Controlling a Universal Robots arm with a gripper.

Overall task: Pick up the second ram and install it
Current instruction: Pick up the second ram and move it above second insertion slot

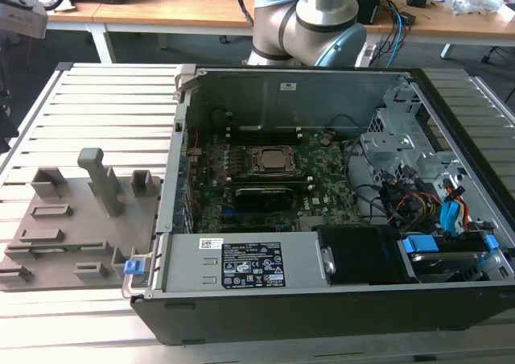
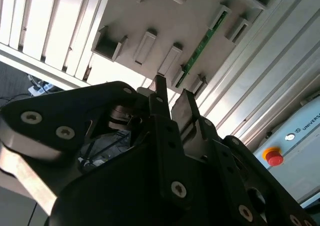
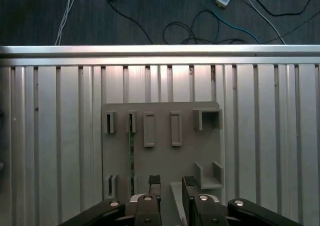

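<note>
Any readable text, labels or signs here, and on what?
Large label on the grey cover: too small to read.
White sticker beside it: too small.
Sticker on the computer case's back wall: too small.
Lettering on the pale cabinet, second wrist view: cut off, no whole word.

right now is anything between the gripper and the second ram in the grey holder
Nothing visible does. The gripper hovers open above the grey holder, and the second ram stands on edge in it, off to one side of the fingers, with only open air between.
</note>
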